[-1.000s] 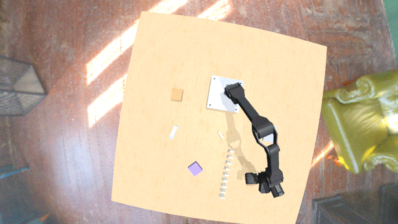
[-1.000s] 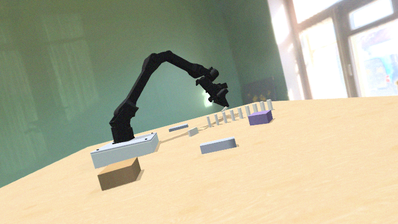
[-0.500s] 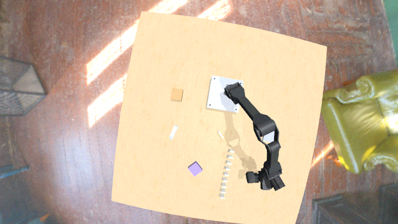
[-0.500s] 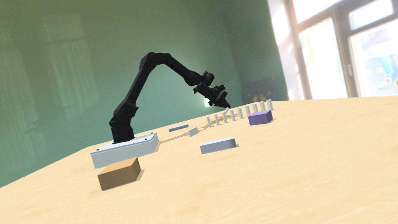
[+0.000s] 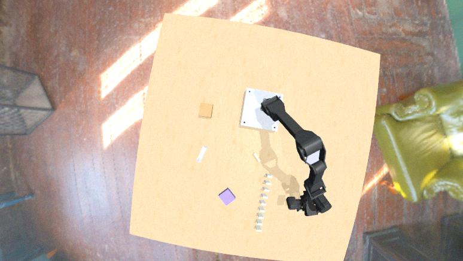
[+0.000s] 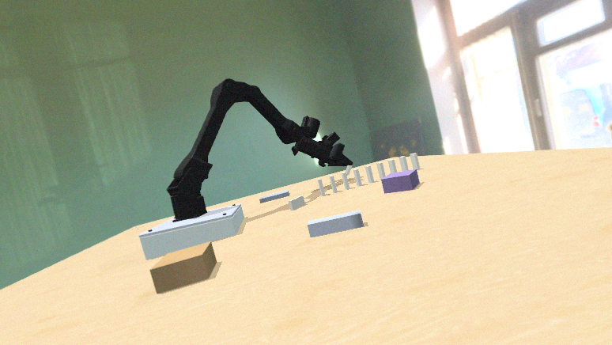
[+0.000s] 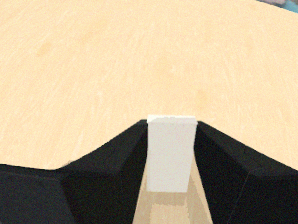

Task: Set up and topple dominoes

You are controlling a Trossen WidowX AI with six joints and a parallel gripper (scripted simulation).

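Note:
A row of several white dominoes stands upright on the table, from the end nearest the arm's base (image 5: pixel 268 175) (image 6: pixel 321 187) to the far end (image 5: pixel 258 228) (image 6: pixel 413 161). My gripper (image 6: pixel 350 164) (image 7: pixel 170 127) is shut on a white domino (image 6: pixel 348 170) (image 7: pixel 171 160), which hangs tilted below the fingertips. In the top view the gripper is to the right of the row's far half, with the fingertips mostly hidden by the arm. Another white domino (image 5: pixel 256 157) (image 6: pixel 296 202) lies on the table between the row's near end and the base.
A purple block (image 5: pixel 227 196) (image 6: pixel 399 181) is left of the row. A white bar (image 5: pixel 201 154) (image 6: pixel 335 224) lies farther left. An orange-tan block (image 5: pixel 205 110) (image 6: pixel 183 267) is beside the arm's white base (image 5: pixel 250 111) (image 6: pixel 192 235). A pale blue flat piece (image 5: pixel 313 157) (image 6: pixel 274 197) lies under the arm.

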